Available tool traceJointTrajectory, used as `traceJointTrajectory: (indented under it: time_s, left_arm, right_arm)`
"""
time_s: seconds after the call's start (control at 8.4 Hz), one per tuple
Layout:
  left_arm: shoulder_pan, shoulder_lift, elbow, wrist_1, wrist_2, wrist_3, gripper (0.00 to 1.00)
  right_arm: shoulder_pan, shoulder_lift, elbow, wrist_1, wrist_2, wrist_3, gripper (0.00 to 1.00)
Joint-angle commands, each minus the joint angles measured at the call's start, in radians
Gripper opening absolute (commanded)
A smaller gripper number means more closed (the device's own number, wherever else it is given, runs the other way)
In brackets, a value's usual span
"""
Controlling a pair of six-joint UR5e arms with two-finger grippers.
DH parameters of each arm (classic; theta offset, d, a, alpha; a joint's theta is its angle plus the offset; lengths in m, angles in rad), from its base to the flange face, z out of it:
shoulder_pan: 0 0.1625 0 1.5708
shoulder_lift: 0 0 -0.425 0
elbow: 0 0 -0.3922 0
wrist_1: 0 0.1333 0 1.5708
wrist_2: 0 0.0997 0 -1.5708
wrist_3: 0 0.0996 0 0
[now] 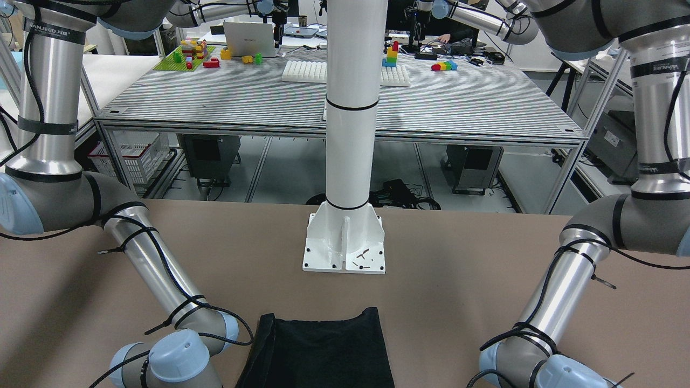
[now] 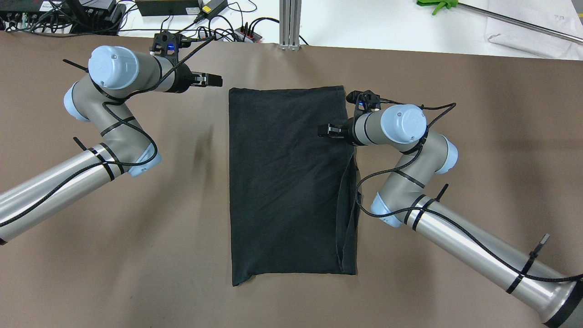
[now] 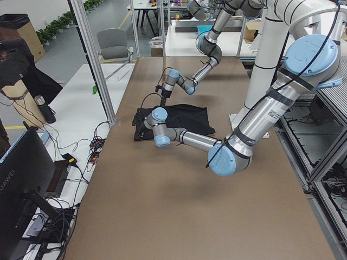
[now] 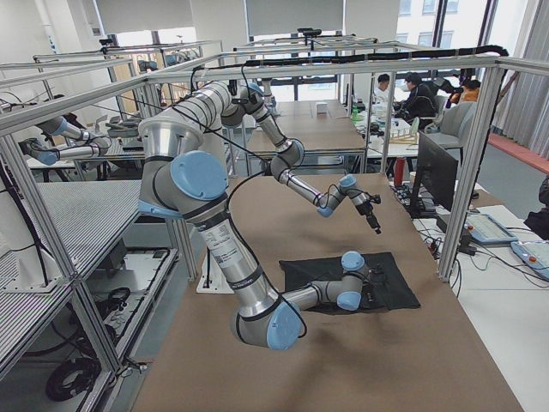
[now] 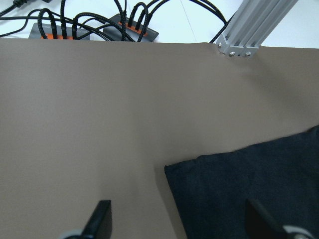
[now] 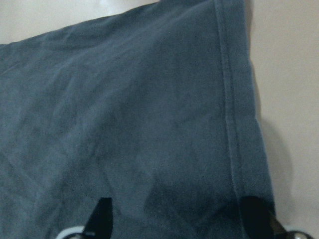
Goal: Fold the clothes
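The black garment (image 2: 291,182) lies flat on the brown table as a tall folded rectangle, with a doubled edge along its right side. It also shows in the front view (image 1: 323,350). No white tag shows. My left gripper (image 2: 214,80) is open and empty, just off the garment's far-left corner. The left wrist view shows that corner (image 5: 249,189) between its spread fingers (image 5: 99,219). My right gripper (image 2: 324,131) is open, over the garment near its right hemmed edge. The right wrist view shows the fabric (image 6: 124,114) between its fingers (image 6: 102,216).
The white pillar base (image 1: 345,242) stands on the table behind the garment. Cables and power strips (image 2: 182,9) and an aluminium post (image 2: 290,23) sit at the table's far edge. Bare brown table (image 2: 136,255) lies on both sides of the garment.
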Motion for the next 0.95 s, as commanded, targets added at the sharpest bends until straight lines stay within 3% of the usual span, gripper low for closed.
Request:
traceJointTrajectory:
  time_s: [0.0,0.24,0.6,0.83]
  left_arm:
    - [0.002,-0.002,-0.001,0.000,0.000,-0.001,0.94]
    - [0.007,-0.005,-0.001,0.000,0.001,0.000,0.94]
    - [0.005,-0.009,-0.001,0.000,0.000,0.000,0.94]
    - [0.005,-0.009,-0.006,0.000,0.000,-0.001,0.94]
  right_arm:
    - [0.000,-0.029,-0.003,0.002,-0.005,0.001,0.94]
    - [0.002,0.007,0.044,-0.059,-0.002,0.131,0.93]
    - [0.003,-0.005,0.237,-0.239,0.020,0.144,0.94]
    - [-0.059,-0.045,0.275,-0.239,0.018,0.231,0.94]
